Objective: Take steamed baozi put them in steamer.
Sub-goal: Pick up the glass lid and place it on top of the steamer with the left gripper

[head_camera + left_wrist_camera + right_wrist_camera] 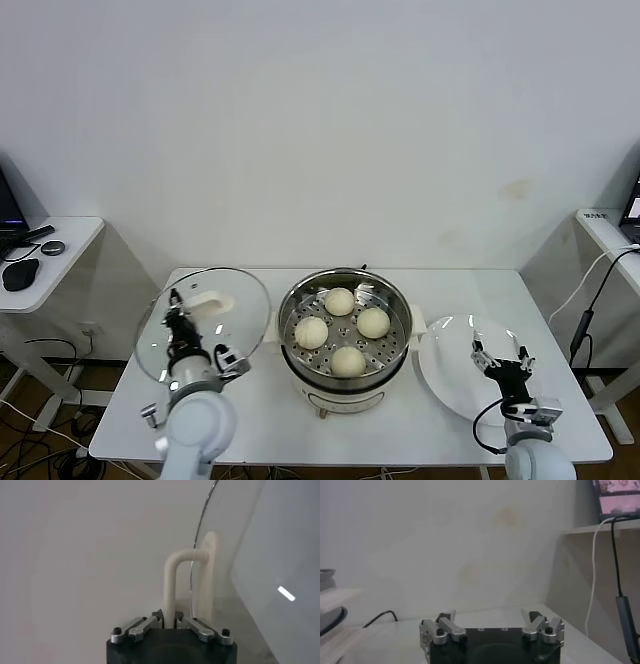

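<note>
Several cream-white baozi sit on the perforated tray of the steel steamer at the table's middle. My left gripper is shut on the white handle of the round glass lid and holds the lid tilted up, left of the steamer. In the left wrist view the gripper pinches the handle's leg. My right gripper is open and empty above the white plate, right of the steamer; it also shows in the right wrist view.
The white table carries the steamer and plate. A side desk with a mouse stands far left. A black cable hangs by another desk at far right.
</note>
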Motion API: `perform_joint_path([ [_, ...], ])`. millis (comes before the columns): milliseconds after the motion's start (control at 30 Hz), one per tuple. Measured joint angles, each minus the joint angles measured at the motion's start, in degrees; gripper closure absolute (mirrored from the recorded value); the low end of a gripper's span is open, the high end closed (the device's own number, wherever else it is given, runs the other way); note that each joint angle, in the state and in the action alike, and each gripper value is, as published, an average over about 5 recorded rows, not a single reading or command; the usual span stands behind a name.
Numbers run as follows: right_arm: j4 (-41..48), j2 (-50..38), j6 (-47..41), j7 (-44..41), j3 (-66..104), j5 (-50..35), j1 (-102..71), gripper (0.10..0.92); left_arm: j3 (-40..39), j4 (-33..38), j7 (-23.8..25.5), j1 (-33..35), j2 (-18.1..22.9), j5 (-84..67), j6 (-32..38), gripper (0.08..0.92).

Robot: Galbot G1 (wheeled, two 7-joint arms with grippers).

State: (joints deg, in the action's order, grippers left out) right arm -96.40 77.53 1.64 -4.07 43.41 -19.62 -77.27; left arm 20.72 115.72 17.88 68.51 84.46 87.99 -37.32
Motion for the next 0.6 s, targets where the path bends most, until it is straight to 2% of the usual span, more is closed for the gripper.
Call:
perform_joint_path([
  [300,0.56,0.78,0.21,-0.12,0.67,1.01,0.04,0.203,-8.9,-0.54,3.36,-4.05,3.86,4.58,-1.24,0.826],
  [600,1.4,1.63,0.26,-0.19,0.68,1.84,0.67,0.203,-19.73,-3.45,2.86,-8.91,5.73,0.13,-1.88,0.826],
])
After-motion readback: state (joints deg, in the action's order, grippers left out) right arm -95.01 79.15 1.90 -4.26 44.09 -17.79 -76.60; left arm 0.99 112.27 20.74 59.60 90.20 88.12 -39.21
